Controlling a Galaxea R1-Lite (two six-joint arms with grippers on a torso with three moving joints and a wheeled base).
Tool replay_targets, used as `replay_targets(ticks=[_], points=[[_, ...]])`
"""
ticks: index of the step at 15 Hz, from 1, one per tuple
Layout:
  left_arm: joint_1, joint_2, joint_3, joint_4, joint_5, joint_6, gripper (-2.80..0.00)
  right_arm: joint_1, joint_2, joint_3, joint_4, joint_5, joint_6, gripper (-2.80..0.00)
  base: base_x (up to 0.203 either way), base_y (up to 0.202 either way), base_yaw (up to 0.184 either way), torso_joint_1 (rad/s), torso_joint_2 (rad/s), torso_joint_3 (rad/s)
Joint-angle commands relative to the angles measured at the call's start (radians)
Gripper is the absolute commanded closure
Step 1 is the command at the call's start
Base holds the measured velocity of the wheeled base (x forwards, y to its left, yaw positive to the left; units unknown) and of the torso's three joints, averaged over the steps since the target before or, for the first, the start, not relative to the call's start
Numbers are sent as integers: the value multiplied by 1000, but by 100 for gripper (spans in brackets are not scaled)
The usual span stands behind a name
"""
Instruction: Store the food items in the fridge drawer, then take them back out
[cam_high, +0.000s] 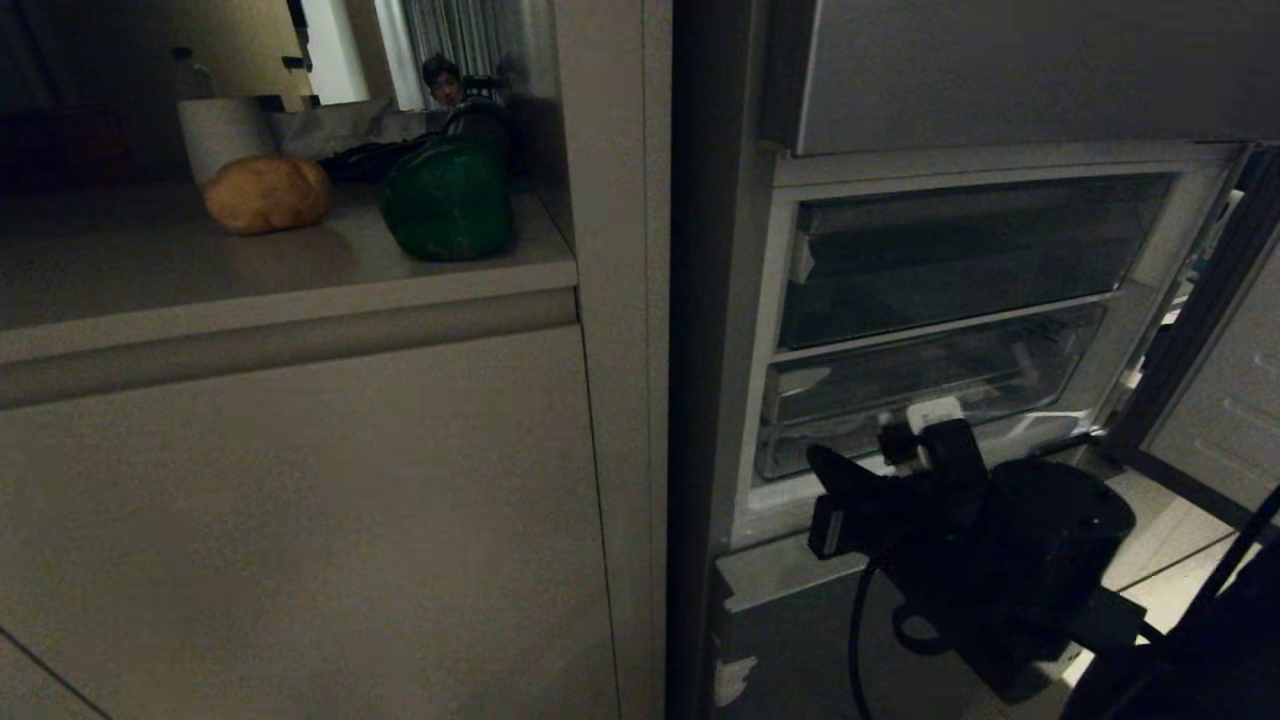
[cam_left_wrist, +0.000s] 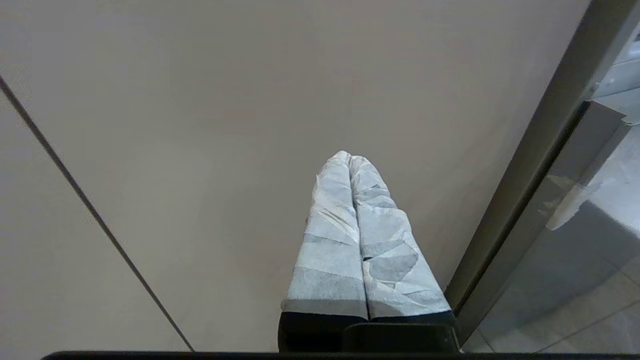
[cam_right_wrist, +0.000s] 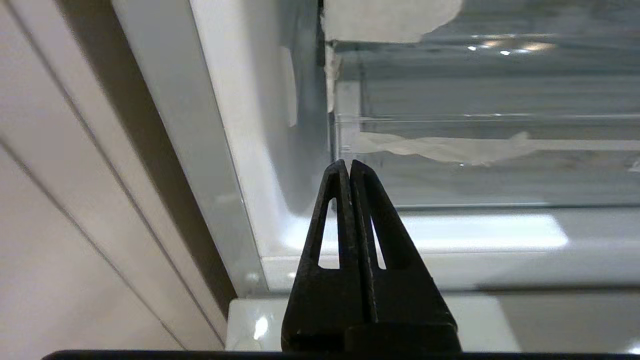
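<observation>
Step in hand: we judge that we are at the start, bringing the right arm to the fridge drawer (cam_high: 930, 400) so that it can be pulled out; nothing is stored yet.

Right gripper (cam_high: 830, 480): in the lower right of the head view, in front of the drawer's lower left corner. Its black fingers (cam_right_wrist: 345, 200) are pressed together with nothing between them. In the right wrist view the tips sit close to the clear front, near its left end; we cannot tell whether they touch it.

Left gripper (cam_left_wrist: 350, 160): out of the head view. In its own wrist view the pale taped fingers (cam_left_wrist: 335, 240) are clenched on nothing, facing a plain beige cabinet panel (cam_left_wrist: 225, 125). It looks parked.

Fridge drawer: middle right of the head view, a see-through bin in a pale frame, apparently pushed in. A second clear compartment (cam_high: 970, 250) sits above it. We see no food inside.

Potato (cam_high: 267, 194): upper left of the head view, resting on the counter (cam_high: 300, 270), well apart from the drawer.

Green pepper (cam_high: 447, 200): on the same counter, just right of the potato and not touching it.

Behind them: a white cylindrical container (cam_high: 225, 130); a person is partly visible at the top of the frame.

Next move: we think the shut fingers must either hook the drawer's front edge or part to grip it, then draw it outward. The glossy front may let the tips slip.
</observation>
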Motion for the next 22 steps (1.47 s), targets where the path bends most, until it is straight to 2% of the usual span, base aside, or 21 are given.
replay_targets(ticks=[1, 3, 4, 13, 22], points=[[1, 1, 0, -1, 1, 0, 0, 13, -39, 14, -7, -4, 1, 0, 0, 0, 0, 0, 0, 0], [1, 1, 0, -1, 1, -1, 0, 11, -28, 20, -7, -5, -2, 0, 0, 0, 0, 0, 0, 0], [1, 1, 0, -1, 1, -1, 0, 10, -25, 21, -7, -6, -1, -280, 0, 0, 0, 0, 0, 0], [1, 1, 0, -1, -1, -1, 0, -84, 109, -111, -21, 29, 6, -280, 0, 0, 0, 0, 0, 0], [1, 1, 0, -1, 0, -1, 0, -89, 128, -147, -27, 49, 2, -280, 0, 0, 0, 0, 0, 0]])
